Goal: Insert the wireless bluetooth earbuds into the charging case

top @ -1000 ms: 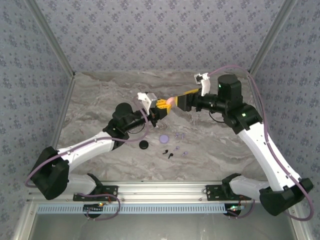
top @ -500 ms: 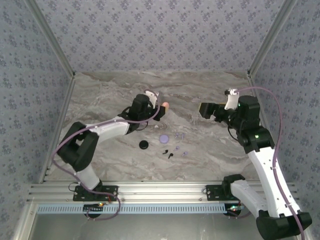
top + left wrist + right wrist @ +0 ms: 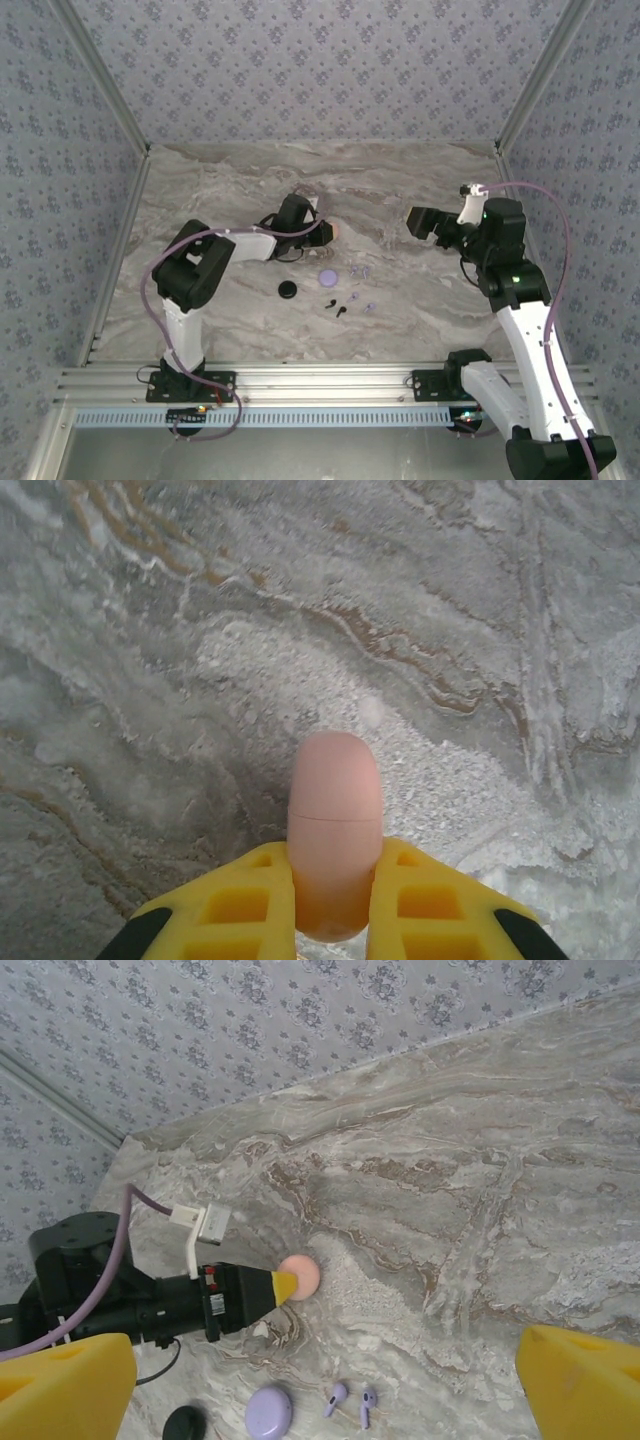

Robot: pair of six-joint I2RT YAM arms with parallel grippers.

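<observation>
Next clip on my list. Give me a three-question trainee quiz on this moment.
1. True or false: the left gripper is shut on the pink case.
2. The right gripper is: A) open, holding nothing; B) shut on the pink case; C) shut, holding nothing.
3. Fill in: the two lilac earbuds lie on the table beside the ____ case.

Key: 1 true; 2 A; 3 lilac, the lilac case.
</observation>
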